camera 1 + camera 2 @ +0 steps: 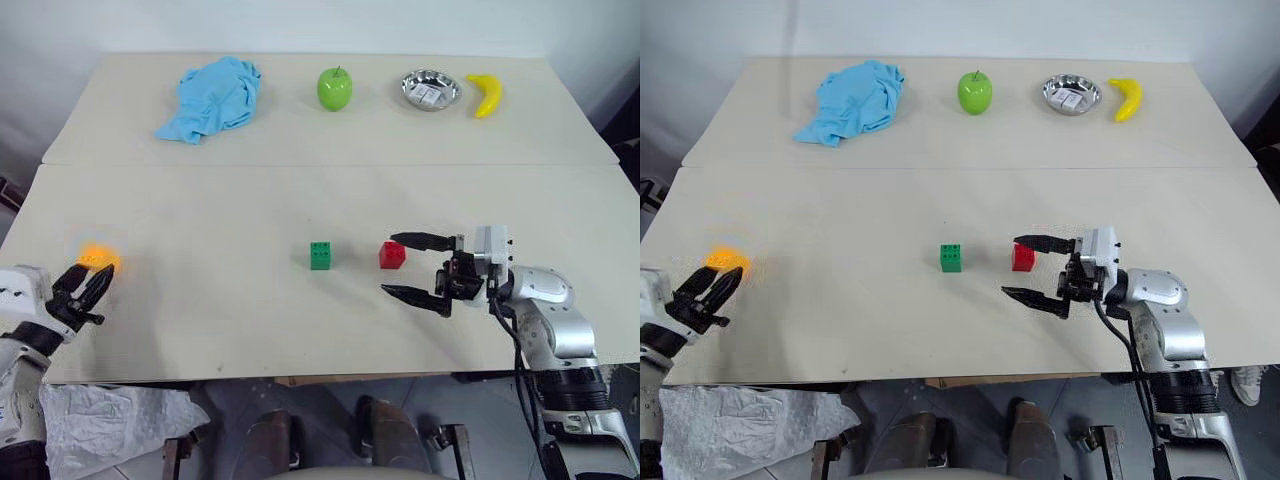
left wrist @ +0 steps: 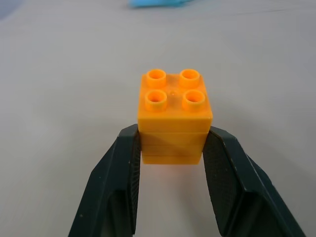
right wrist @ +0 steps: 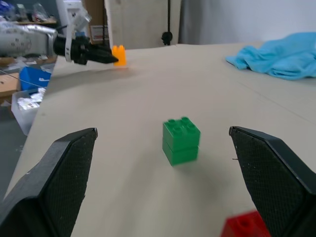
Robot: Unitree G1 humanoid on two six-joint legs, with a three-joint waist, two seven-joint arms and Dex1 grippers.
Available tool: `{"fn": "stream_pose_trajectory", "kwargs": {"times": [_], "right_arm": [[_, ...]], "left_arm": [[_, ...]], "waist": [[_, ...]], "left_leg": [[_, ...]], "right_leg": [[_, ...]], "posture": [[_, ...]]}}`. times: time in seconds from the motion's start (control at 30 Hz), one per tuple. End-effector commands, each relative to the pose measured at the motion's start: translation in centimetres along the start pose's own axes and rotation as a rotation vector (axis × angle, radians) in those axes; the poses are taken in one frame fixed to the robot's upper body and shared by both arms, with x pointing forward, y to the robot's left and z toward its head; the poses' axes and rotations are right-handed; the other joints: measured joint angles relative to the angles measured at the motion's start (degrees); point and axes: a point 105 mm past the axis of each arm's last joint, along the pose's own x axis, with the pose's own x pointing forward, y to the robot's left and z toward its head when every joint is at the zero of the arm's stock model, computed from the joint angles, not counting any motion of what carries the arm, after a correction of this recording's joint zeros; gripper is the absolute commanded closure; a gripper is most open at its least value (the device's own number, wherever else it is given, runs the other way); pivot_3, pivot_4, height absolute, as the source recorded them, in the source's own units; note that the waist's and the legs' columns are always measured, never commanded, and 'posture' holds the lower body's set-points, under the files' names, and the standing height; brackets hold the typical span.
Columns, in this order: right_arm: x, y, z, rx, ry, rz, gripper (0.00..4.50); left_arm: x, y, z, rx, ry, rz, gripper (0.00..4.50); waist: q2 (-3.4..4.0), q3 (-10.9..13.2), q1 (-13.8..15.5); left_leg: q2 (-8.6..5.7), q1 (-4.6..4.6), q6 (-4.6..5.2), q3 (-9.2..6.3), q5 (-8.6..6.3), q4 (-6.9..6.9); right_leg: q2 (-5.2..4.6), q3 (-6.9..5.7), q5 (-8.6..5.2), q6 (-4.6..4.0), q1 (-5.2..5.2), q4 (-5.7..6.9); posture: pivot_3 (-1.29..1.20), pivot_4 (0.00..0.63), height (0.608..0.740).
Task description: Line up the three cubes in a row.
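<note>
At nine o'clock on the counter (image 1: 200, 300), the left gripper (image 2: 170, 148) has its fingers (image 2: 121, 173) clamped on the sides of the orange cube (image 2: 174, 116), studs up. Near the counter's middle stands the green cube (image 1: 320, 255), the red cube (image 1: 392, 254) just beside it at three o'clock. There the right gripper (image 1: 417, 267) holds its fingers wide apart, empty, the far finger beside the red cube.

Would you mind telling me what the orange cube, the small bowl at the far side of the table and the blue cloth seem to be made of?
The orange cube looks like moulded plastic, smooth with a slight sheen, four hollow studs on top. The small bowl looks like polished metal, probably steel, going by its bright silvery reflections. The blue cloth looks like soft matte fabric, judging by its loose folds and creases; the weave cannot be told.
</note>
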Motion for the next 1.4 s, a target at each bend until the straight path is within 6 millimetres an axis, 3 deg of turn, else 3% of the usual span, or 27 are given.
{"fn": "stream_pose_trajectory", "kwargs": {"times": [0.03, 0.17, 0.27, 0.4, 0.73, 1.17, 1.4], "right_arm": [[-1.1, -0.2, 1.1, -0.054, 0.003, -0.034, 0.0], [-1.9, -0.3, 1.1, -0.062, 0.022, -0.071, 0.0], [-3.0, -0.3, 0.8, -0.072, 0.042, -0.118, 0.0], [-4.4, 0.2, 0.4, -0.062, 0.073, -0.163, 0.0], [-6.0, 1.2, 0.4, -0.064, 0.1, -0.248, 0.0], [-6.2, 1.6, 0.3, -0.054, 0.112, -0.249, 0.0], [-5.7, 1.4, 0.2, -0.041, 0.102, -0.22, 0.0]], "left_arm": [[2.4, -4.4, 2.8, 0.101, -0.072, -0.396, 3.04], [4.3, -7.1, 1.9, 0.211, 0.032, -0.684, 3.04], [6.9, -9.0, 1.8, 0.307, 0.043, -0.883, 3.04], [9.8, -9.9, 1.1, 0.357, 0.057, -0.989, 3.04], [13.6, -10.9, 0.3, 0.376, 0.11, -0.988, 3.04], [13.2, -9.7, 0.2, 0.334, 0.159, -0.959, 3.04], [12.6, -8.4, 1.1, 0.343, 0.092, -0.907, 0.81]], "waist": [[0.01, 0.0, 0.0], [0.05, 0.0, -0.3], [0.07, 0.0, -0.4], [0.07, 0.0, 0.0], [0.04, 0.0, 0.1], [0.04, 0.0, -0.1], [0.03, 0.0, -0.2]], "left_leg": [[-0.01, 0.0, 0.0, 0.02, 0.0, 0.0], [-0.03, 0.03, 0.01, 0.12, 0.01, -0.02], [-0.01, 0.06, 0.01, 0.27, 0.01, -0.07], [-0.08, -0.02, -0.07, 0.54, 0.06, 0.02], [-0.03, -0.04, -0.03, 0.75, 0.09, 0.05], [0.01, 0.0, 0.2, 0.34, 0.23, 0.2], [0.0, -0.08, 0.21, 0.33, 0.23, 0.2]], "right_leg": [[-0.01, 0.01, 0.0, 0.0, 0.0, 0.0], [0.05, 0.02, 0.0, 0.0, 0.0, 0.0], [0.19, -0.01, -0.01, 0.01, -0.02, -0.03], [0.36, -0.06, -0.01, 0.02, -0.01, -0.09], [0.4, -0.05, -0.01, 0.03, 0.0, -0.1], [0.05, 0.06, 0.12, 0.24, 0.0, 0.09], [0.04, 0.06, 0.12, 0.24, -0.1, 0.1]], "posture": [[0.0, 0.15, 0.74], [0.0, 0.15, 0.74], [0.0, 0.15, 0.74], [0.0, 0.15, 0.74], [0.0, 0.15, 0.74], [0.0, 0.15, 0.74], [0.0, 0.15, 0.74]]}}
